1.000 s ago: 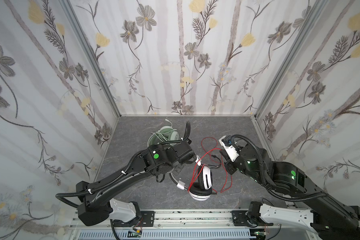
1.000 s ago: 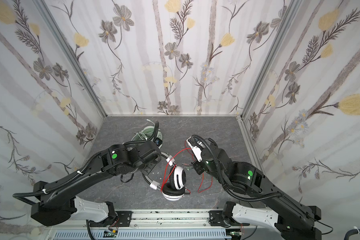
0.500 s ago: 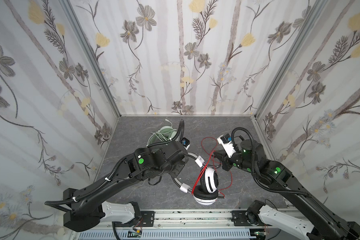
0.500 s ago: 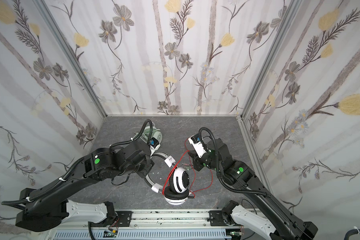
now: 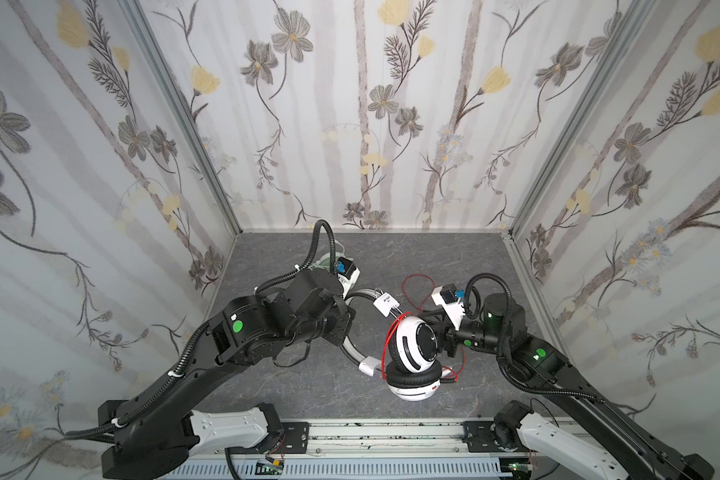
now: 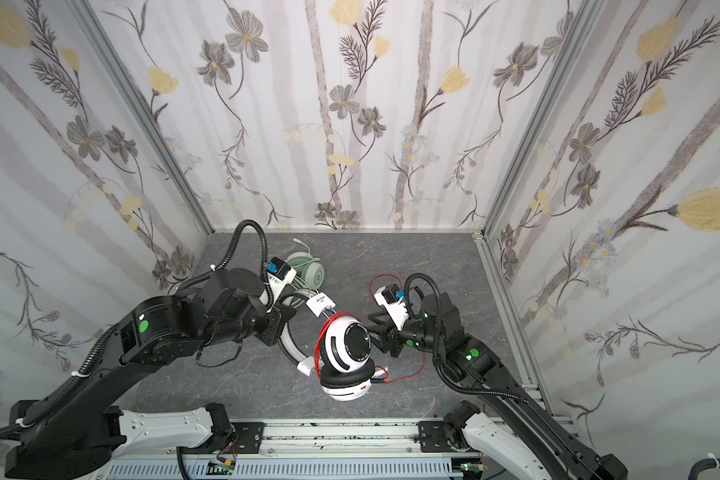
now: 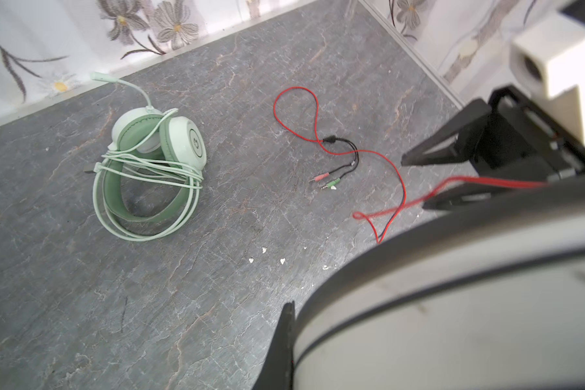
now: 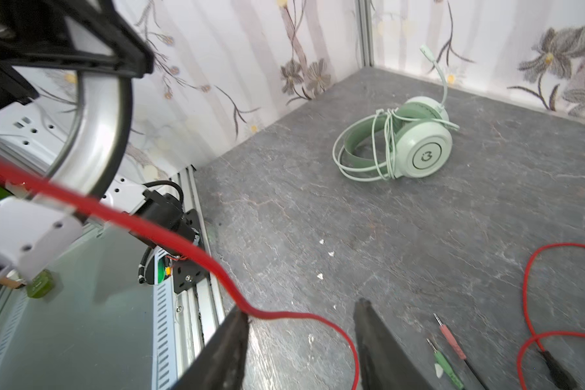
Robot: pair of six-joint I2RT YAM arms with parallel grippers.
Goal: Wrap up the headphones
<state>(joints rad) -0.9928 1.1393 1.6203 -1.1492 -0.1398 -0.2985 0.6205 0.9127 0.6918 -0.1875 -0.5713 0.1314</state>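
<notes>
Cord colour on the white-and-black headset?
Red: the thin cord of the white-and-black over-ear headset; clearest in the left wrist view.

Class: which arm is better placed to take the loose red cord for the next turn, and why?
Right, probably. The right pincer is open, with the red cord running past one fingertip. The left pincer is shut on the headband of the white-and-black headset, holding it up.
</notes>
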